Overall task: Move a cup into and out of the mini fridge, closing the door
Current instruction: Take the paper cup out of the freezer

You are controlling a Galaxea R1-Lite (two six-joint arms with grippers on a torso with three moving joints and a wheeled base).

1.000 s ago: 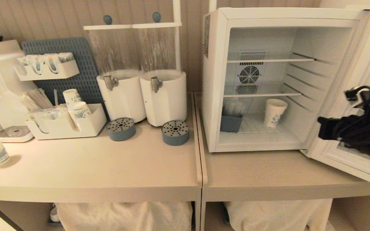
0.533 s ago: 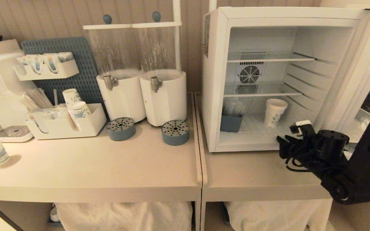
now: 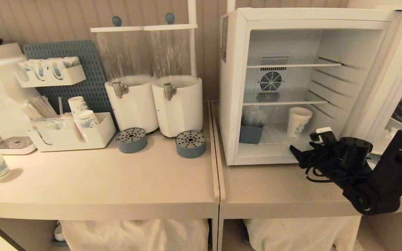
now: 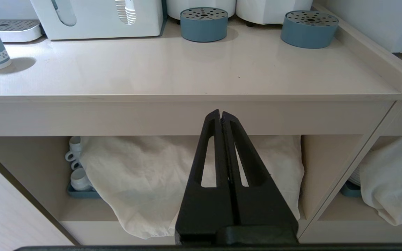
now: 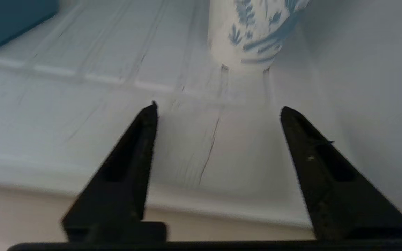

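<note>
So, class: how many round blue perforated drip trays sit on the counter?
2: one drip tray below the left dispenser's tap, the other drip tray below the right dispenser's tap. None appears hidden.

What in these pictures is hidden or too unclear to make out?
- Cup: in the right wrist view its top is cut off by the edge and its print is blurred.
- Door: head view's right edge cuts it; no lettering readable.
- Blue bin in the fridge: contents are hazy.
- Right claw: cables partly cover it in the head view.
</note>
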